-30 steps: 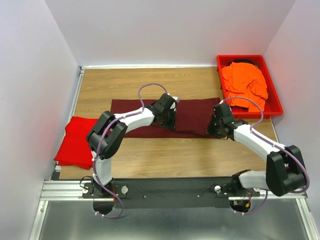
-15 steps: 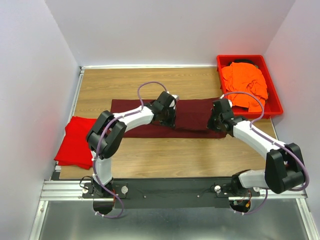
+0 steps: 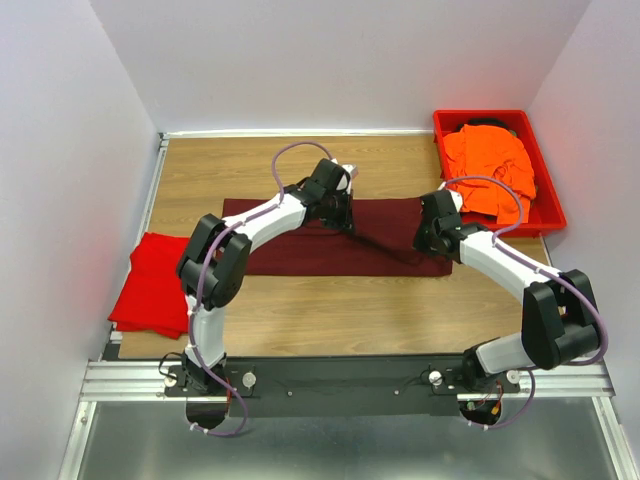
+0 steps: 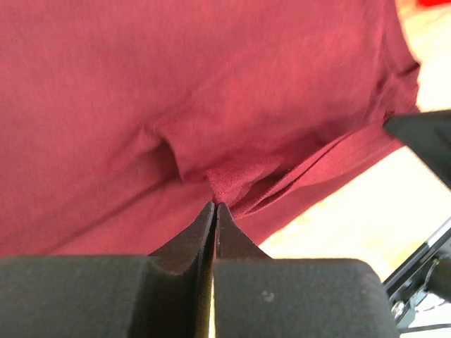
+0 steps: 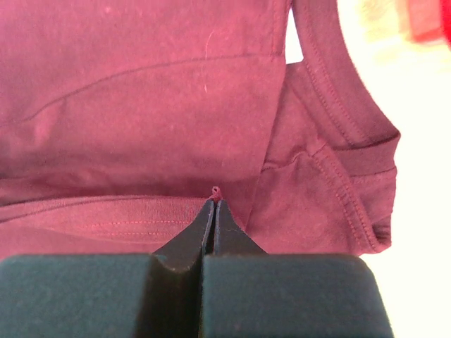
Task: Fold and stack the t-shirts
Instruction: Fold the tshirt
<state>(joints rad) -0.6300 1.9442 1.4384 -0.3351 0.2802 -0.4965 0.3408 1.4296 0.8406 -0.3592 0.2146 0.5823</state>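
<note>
I grip the maroon t-shirt (image 3: 290, 255) at two spots, I judge to lift its edge evenly for a fold; it lies mid-way across the tabletop (image 3: 330, 310). My left pincer (image 4: 213, 206), near its middle, is closed on a pucker of cloth; my right pincer (image 5: 213, 202), at 3 o'clock, is clamped on a nub of hem

Robotics lab, a closed test cell. Plain white panels (image 3: 340, 60) wall in the wood-grain worktop (image 3: 300, 320) on its left, far and right edges. Aluminium extrusion rail (image 3: 130, 380) runs along the near edge, with two small arms (image 3: 265, 222) bolted to a black plate there. Purple cables (image 3: 279, 175) loop loose over the arms. Red plastic bin (image 3: 480, 115) sits in the far right corner. No household furnishings.
</note>
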